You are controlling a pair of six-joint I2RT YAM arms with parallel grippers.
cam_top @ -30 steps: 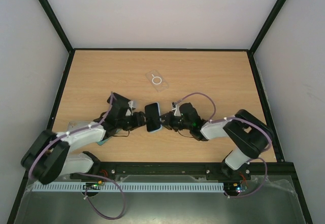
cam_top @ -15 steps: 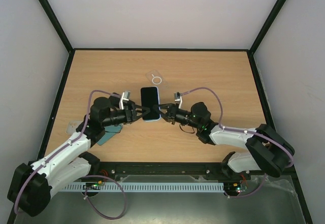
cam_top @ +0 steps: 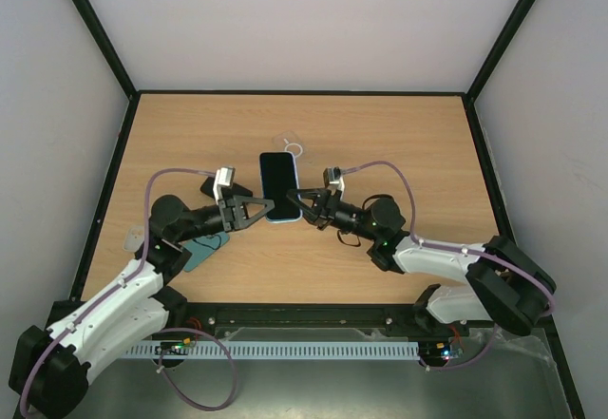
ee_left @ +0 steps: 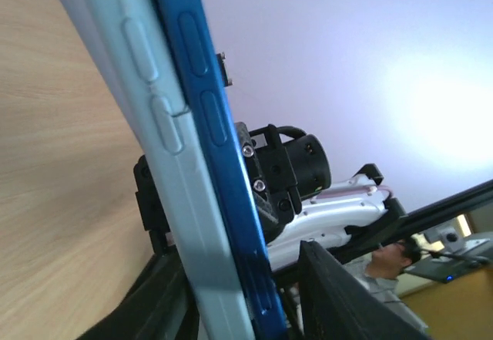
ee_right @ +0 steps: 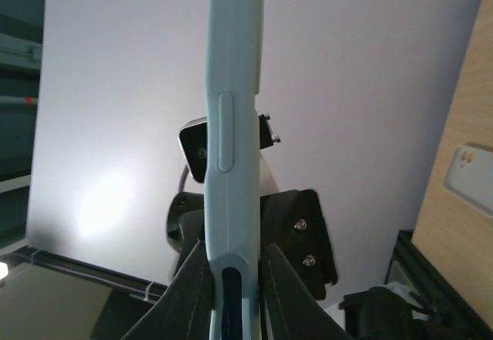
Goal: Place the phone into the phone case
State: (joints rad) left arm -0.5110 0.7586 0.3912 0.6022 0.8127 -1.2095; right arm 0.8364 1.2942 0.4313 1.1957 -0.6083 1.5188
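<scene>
Jaws first: the right jaws are clamped on the phone (cam_top: pixel 278 185) and the left jaws are part open around it, one on each long edge near its near end. It rides screen up, and I'd say it's lifted off the counter (cam_top: pixel 399 134). Big move in the last second: the pair has lifted it well up, still near the middle. It now hangs over the near end of the clear case (cam_top: pixel 290 142), which lies flat and hasn't budged. The pair is fitting the phone into its light-blue case in mid-air. Pale wood counter, a teal item (cam_top: pixel 207 248) near left, plain white walls, black frame rails.
</scene>
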